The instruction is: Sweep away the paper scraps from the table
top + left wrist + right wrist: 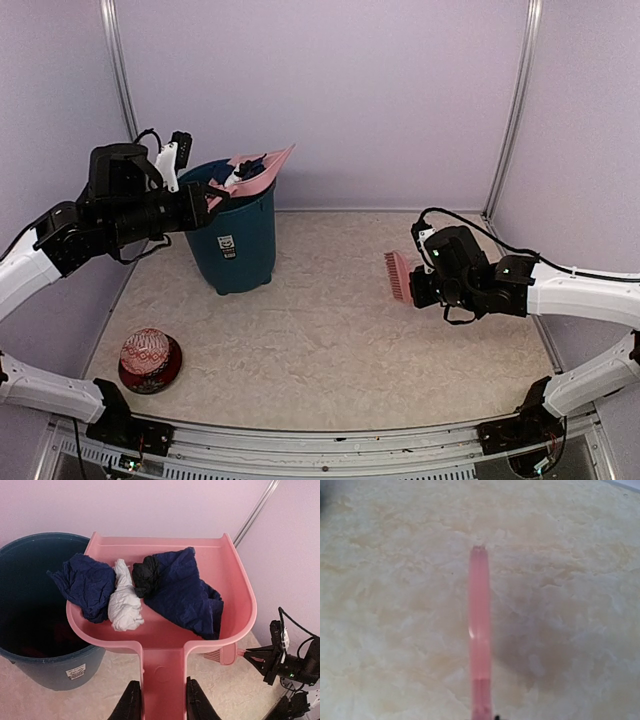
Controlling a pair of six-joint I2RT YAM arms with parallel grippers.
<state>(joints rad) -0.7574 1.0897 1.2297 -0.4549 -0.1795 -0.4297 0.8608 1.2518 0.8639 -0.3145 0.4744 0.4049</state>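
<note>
Pink dustpan gripped at its handle by left jaws; paper scraps lie in it, over the teal bin rim. White label on bin unreadable. Pink brush clenched in right jaws, right of bin.

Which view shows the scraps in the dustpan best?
Left wrist: it looks straight into the dustpan, showing dark blue, white and black paper scraps. Top external catches only a sliver over the bin. Right wrist shows just brush and table.

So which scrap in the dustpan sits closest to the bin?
The smaller dark blue scrap at the left edge of the dustpan, by the bin; the white scrap, black scrap and larger blue scrap lie further right.
</note>
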